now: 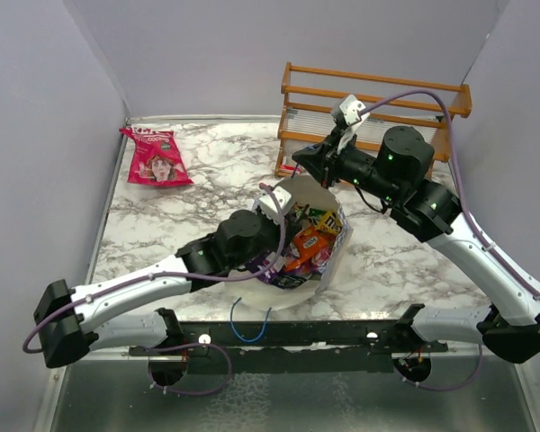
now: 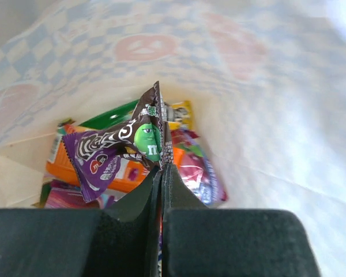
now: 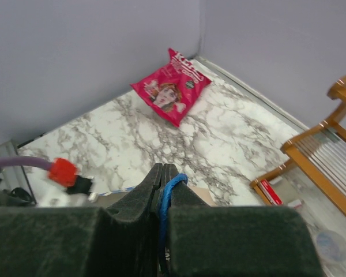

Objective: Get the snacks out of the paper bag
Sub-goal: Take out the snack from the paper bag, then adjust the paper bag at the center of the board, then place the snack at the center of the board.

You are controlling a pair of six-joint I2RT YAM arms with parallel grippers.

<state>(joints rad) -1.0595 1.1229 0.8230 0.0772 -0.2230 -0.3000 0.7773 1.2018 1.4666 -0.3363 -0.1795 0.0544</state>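
The checkered paper bag [image 1: 333, 256] lies near the table's front, mouth toward the left arm, with several snack packets [image 1: 308, 245] inside. My left gripper [image 2: 161, 166] is inside the bag, shut on the crimped edge of a dark packet with a green face [image 2: 144, 135]. Purple [image 2: 92, 158], orange [image 2: 69, 167] and pink-red [image 2: 193, 167] packets lie beneath it on the bag's cream inside [image 2: 277, 115]. My right gripper [image 3: 163, 168] is shut on the bag's blue cord handle [image 3: 166, 199], holding it up at the bag's far edge [image 1: 308, 162]. The pink-red bag with a face [image 1: 157, 157] lies on the table, also in the right wrist view [image 3: 170, 86].
A wooden rack [image 1: 378, 112] stands at the back right, close behind the right arm; it shows in the right wrist view [image 3: 323, 156]. Grey walls close in the marble table [image 1: 207, 198]. A second blue cord loop [image 1: 250, 328] hangs over the front edge.
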